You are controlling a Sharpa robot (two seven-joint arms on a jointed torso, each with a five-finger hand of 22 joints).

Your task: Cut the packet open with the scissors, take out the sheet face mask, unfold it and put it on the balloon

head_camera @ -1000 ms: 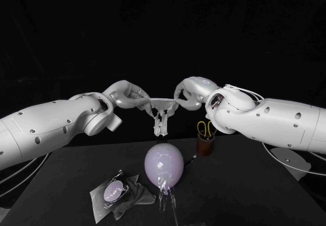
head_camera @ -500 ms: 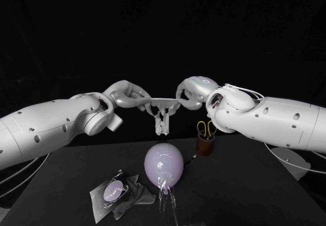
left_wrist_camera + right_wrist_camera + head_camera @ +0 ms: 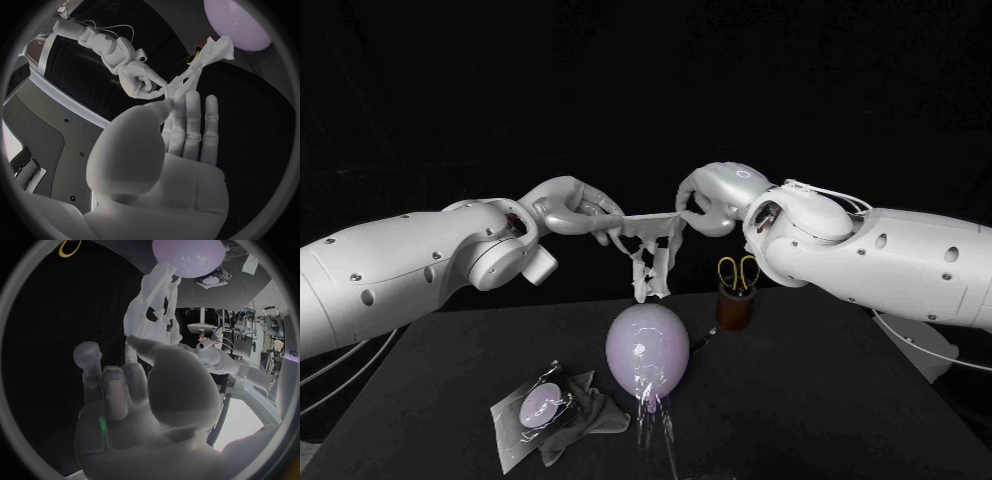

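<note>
Pinched at its top by left hand (image 3: 574,212) and right hand (image 3: 704,205) fingers, the sheet face mask (image 3: 646,252) dangles just above the balloon (image 3: 648,348).

The black surface (image 3: 834,400) carried a lavender balloon (image 3: 648,348) near its middle. At the balloon's two o'clock stood a dark holder (image 3: 736,312) with yellow-handled scissors (image 3: 738,270) upright in it. At its seven o'clock the packet (image 3: 535,408) lay flat, and clear film (image 3: 655,428) trailed from the balloon toward six o'clock.
</note>
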